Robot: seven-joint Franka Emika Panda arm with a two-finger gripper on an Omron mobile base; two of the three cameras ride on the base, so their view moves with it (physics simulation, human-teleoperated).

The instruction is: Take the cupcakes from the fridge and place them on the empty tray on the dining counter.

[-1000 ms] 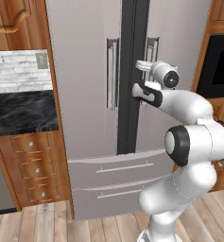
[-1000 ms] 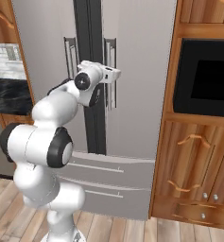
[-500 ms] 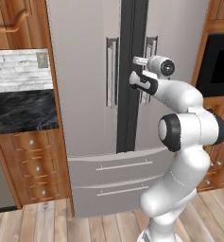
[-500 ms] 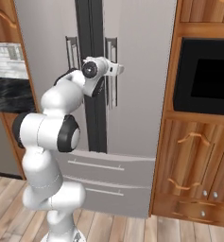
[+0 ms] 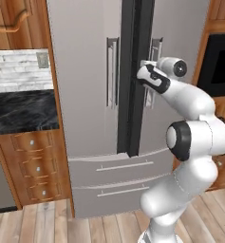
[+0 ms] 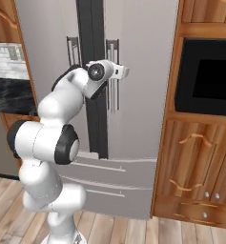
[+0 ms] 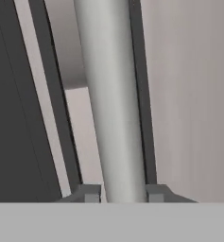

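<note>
The pale-grey fridge [image 5: 85,95] [image 6: 143,57] stands in front of me with the left door shut and the right door slightly ajar. The cupcakes are hidden behind them. The tray and the dining counter are out of view. My gripper [image 5: 143,66] [image 6: 127,72] [image 7: 123,194] is at the right door's vertical bar handle [image 5: 155,47] [image 6: 113,97] [image 7: 113,94]. In the hand view the handle runs between my two dark fingertips [image 7: 90,194], and only the right one presses against it.
A black wall oven [image 5: 223,61] [image 6: 207,81] sits in wooden cabinets right of the fridge. A black marble wall counter [image 5: 19,114] over wooden drawers [image 5: 33,166] stands to its left. Two fridge drawers [image 5: 118,166] lie below the doors.
The arm has stretched forward and upward, bringing the hand from in front of the right door onto its bar handle. The right fridge door has come slightly open; the left has not moved.
</note>
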